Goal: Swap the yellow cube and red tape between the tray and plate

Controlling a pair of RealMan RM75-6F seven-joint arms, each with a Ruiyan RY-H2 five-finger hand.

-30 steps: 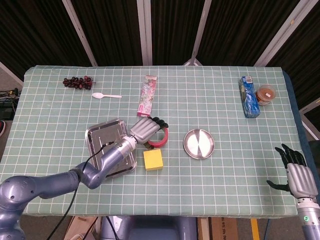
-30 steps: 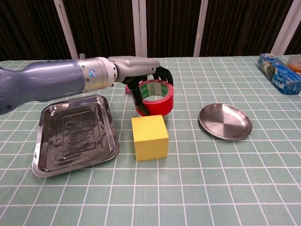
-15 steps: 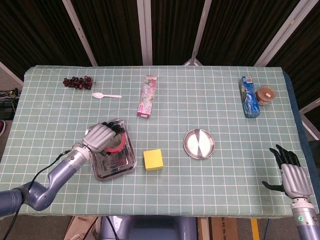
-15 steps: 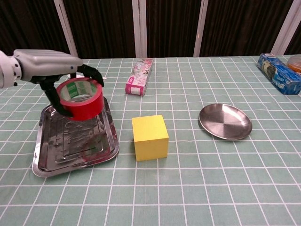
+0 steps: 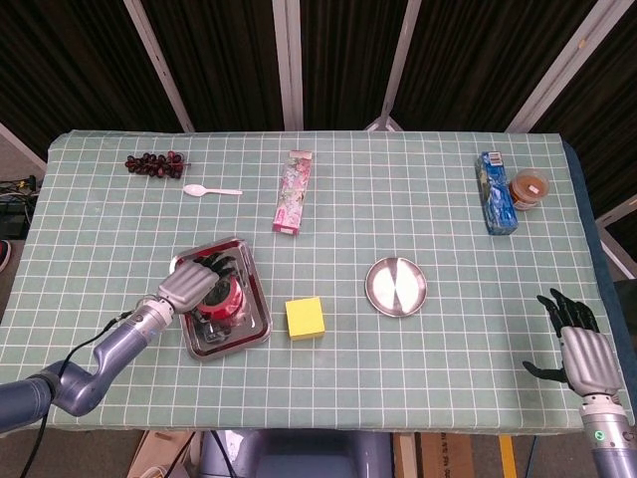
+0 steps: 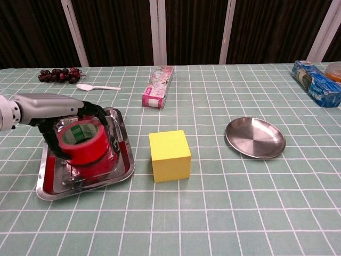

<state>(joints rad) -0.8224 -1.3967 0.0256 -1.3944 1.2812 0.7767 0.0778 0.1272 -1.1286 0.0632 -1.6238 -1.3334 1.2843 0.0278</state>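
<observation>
The left robot hand [image 6: 64,114] has carried the red tape [image 6: 84,143] away from beside the yellow cube [image 6: 169,156] and brought it down into the steel tray [image 6: 123,160]; half a second ago the roll hung above the tray, and now it sits low inside it, apparently resting on the tray floor, though contact is hard to confirm. The fingers have opened around the roll, so the robot hand is letting go. That puts the tape half of the swap close to done, pending release. The cube stands on the counter [image 6: 224,213] to the right of this robot hand, just beside the tray, and the round steel plate [image 6: 254,137] lies farther right, holding nothing. The cube has yet to reach the plate, judging by the layout. The right robot hand [image 5: 585,351] hovers at the counter's far right edge, well apart from everything, fingers spread and holding nothing.
</observation>
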